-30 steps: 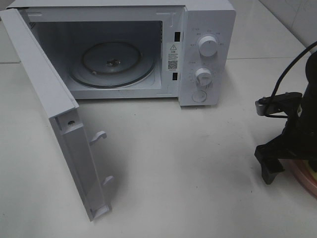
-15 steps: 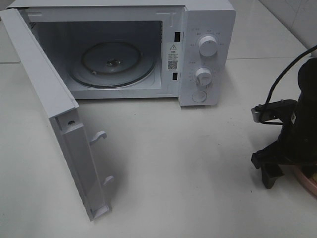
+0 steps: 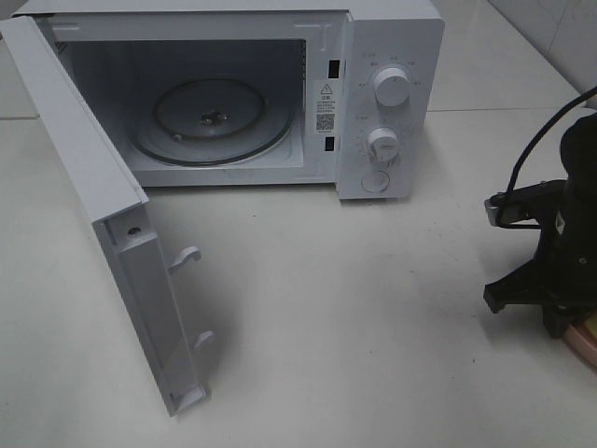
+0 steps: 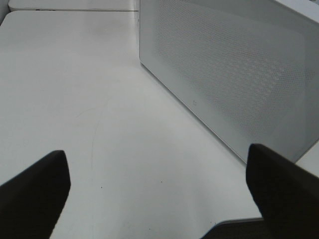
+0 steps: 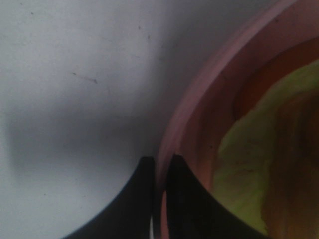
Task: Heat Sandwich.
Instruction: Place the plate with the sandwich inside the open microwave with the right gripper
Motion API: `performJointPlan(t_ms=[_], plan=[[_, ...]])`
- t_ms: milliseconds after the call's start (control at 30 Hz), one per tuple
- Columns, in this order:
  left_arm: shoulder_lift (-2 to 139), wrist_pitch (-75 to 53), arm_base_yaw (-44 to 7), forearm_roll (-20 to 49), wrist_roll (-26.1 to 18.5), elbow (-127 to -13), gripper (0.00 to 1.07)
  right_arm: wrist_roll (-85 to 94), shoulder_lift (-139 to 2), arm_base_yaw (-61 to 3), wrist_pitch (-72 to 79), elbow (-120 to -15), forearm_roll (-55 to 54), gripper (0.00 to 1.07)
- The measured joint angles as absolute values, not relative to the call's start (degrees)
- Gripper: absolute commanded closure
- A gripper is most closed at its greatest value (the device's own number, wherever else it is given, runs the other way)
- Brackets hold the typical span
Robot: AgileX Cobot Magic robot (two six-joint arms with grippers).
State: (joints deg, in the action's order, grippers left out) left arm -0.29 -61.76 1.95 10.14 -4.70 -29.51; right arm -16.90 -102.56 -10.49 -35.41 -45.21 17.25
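Pressed close to the right wrist camera, the sandwich (image 5: 249, 149) shows as green lettuce and orange-brown filling lying on a round pink plate (image 5: 199, 99). My right gripper (image 5: 159, 167) is shut on the plate's rim, one finger inside it and one outside. In the high view that gripper (image 3: 558, 313) stands at the table's right edge over the plate (image 3: 588, 342), and the arm hides the sandwich. My left gripper (image 4: 159, 199) is open with nothing between its fingers, low over the table beside the microwave door (image 4: 234, 64).
A white microwave (image 3: 392, 93) stands at the back with its door (image 3: 112, 233) swung wide open toward the front left. Its glass turntable (image 3: 210, 121) is bare. The white table (image 3: 354, 308) stretches between the door and the right arm.
The right gripper has closed from wide open onto the plate's rim. The right arm has shifted slightly to the right. The left gripper has not moved.
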Motion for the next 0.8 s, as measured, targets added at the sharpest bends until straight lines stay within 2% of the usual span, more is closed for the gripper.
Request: performJointPlan(t_ms=[367, 800], plan=[[-0.3, -61.8, 1.9, 10.1, -4.7, -29.5, 0.18, -17.2, -102.4, -10.5, -36.4, -45.2, 18.2, 1.07], [-0.3, -61.8, 1.9, 10.1, -4.7, -29.5, 0.18, -22.7, -100.3, -14.9, -41.4, -45.1, 23.8, 1.07]])
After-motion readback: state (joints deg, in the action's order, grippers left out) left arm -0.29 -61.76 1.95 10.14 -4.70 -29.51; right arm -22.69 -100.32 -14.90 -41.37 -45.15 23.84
